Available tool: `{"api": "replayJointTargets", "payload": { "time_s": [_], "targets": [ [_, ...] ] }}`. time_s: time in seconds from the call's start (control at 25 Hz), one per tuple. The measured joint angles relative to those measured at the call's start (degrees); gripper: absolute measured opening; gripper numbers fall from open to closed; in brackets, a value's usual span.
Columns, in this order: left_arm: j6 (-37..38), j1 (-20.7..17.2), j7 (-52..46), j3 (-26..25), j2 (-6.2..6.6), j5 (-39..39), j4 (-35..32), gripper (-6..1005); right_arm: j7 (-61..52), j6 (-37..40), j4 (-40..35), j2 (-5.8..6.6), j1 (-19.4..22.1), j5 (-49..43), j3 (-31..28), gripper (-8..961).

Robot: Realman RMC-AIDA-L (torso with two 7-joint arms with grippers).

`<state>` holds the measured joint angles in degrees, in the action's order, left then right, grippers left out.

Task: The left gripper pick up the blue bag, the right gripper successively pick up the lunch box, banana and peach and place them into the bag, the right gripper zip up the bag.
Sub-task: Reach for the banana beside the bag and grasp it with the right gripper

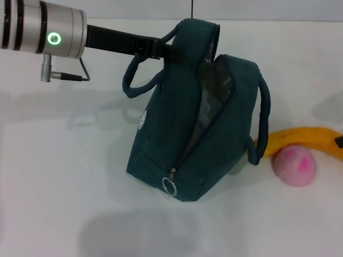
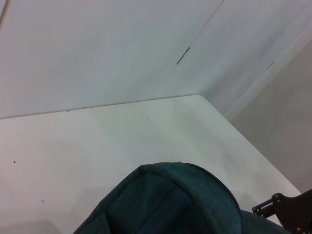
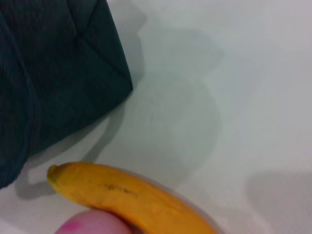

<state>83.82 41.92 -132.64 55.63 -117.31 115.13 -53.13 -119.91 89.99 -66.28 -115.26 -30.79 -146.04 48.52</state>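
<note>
The blue bag [image 1: 177,144] stands upright in the middle of the table, its zipper open and its ring pull [image 1: 169,186] low at the front. My left gripper [image 1: 165,51] reaches in from the upper left and is shut on the bag's top edge by a handle. The bag's top also fills the lower part of the left wrist view [image 2: 170,204]. The banana [image 1: 305,140] lies right of the bag, with the peach [image 1: 293,165] touching it in front. Both also show in the right wrist view, the banana [image 3: 131,200] and the peach [image 3: 92,224]. The lunch box is hidden; the opening shows only grey lining [image 1: 213,80]. A black bit of my right gripper [image 1: 338,141] shows at the right edge by the banana.
The white table [image 1: 64,176] spreads to the left and front of the bag. Its far edge and a corner meet pale walls [image 2: 122,53] in the left wrist view. A cable loop [image 1: 75,72] hangs under the left cuff.
</note>
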Motion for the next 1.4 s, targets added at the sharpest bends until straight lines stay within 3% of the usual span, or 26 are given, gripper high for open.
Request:
{"api": "replayJointTargets", "payload": {
  "time_s": [0.2,0.28,1.04,1.4],
  "targets": [
    [-0.03,0.02,0.01,0.00,0.07,0.00,0.03,47,0.02,-0.59,1.12,0.06,-1.69,-0.65,0.59,564],
    [-0.04,0.03,0.05,0.00,0.04,0.00,0.03,47,0.03,-1.28,2.01,0.05,-2.30,-1.03,1.42,674],
    [-0.97,0.00,0.11,0.00,0.32,0.00,0.05,47,0.03,-5.99,3.09,0.03,-2.97,-1.27,11.18,665],
    [-1.64,0.06,0.20,0.00,0.44,0.11,0.05,47,0.03,-6.45,4.19,0.07,-3.71,-1.32,11.75,659]
  ]
}}
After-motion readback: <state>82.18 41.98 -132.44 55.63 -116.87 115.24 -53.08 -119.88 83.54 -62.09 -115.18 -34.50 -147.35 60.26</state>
